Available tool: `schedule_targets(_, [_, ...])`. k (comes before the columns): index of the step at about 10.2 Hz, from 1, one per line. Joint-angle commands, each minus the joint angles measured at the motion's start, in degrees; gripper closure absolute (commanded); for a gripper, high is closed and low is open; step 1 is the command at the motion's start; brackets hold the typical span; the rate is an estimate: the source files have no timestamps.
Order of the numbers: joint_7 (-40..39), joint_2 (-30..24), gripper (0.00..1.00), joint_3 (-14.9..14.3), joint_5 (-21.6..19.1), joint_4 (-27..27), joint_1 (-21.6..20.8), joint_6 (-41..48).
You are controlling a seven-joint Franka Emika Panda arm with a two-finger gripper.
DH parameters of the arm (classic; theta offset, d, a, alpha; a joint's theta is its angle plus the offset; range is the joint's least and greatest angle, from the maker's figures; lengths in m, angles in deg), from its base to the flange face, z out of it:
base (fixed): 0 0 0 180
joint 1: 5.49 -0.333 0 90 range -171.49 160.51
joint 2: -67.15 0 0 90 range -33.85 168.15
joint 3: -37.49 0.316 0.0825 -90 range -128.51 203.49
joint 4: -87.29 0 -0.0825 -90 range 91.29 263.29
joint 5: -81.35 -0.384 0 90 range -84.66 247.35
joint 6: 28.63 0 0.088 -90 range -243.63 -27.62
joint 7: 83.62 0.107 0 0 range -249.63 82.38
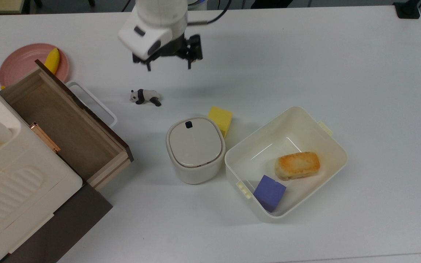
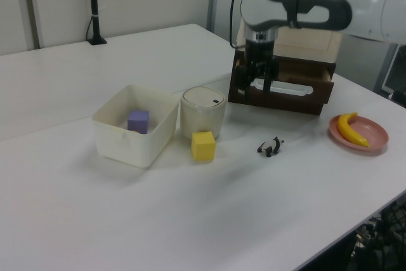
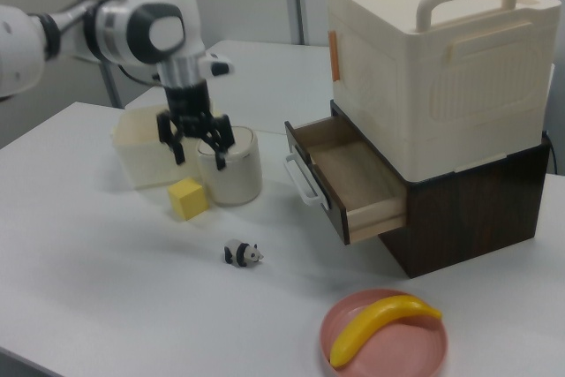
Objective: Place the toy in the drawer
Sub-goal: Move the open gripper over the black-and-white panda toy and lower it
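Nearby, yellow cube (image 1: 220,119) beside lidded pot (image 1: 195,149), toy (image 1: 145,97) untouched, tool (image 1: 168,68) wide.

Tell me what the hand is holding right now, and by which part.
Nothing. The hand is open and empty above the table, apart from the toy, which lies on the table near the open drawer.

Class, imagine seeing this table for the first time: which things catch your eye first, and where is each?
The white robot arm's gripper hangs open above the table. Just below it in the top view lies the small panda toy. At the top view's left, the wooden drawer stands pulled open from its cabinet.
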Motion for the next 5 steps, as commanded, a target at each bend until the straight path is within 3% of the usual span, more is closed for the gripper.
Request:
schedule_targets(1, [-9.74, 3.21, 0.02, -0.42, 5.92, 5.50, 0.29, -5.00])
schedule_targets(3, [-21.33, 3.56, 0.07, -0.50, 7.69, 7.28, 1.34, -5.00])
schedule_targets(5, [-28.57, 5.41, 0.12, -0.42, 12.07, 9.02, 1.96, -8.41])
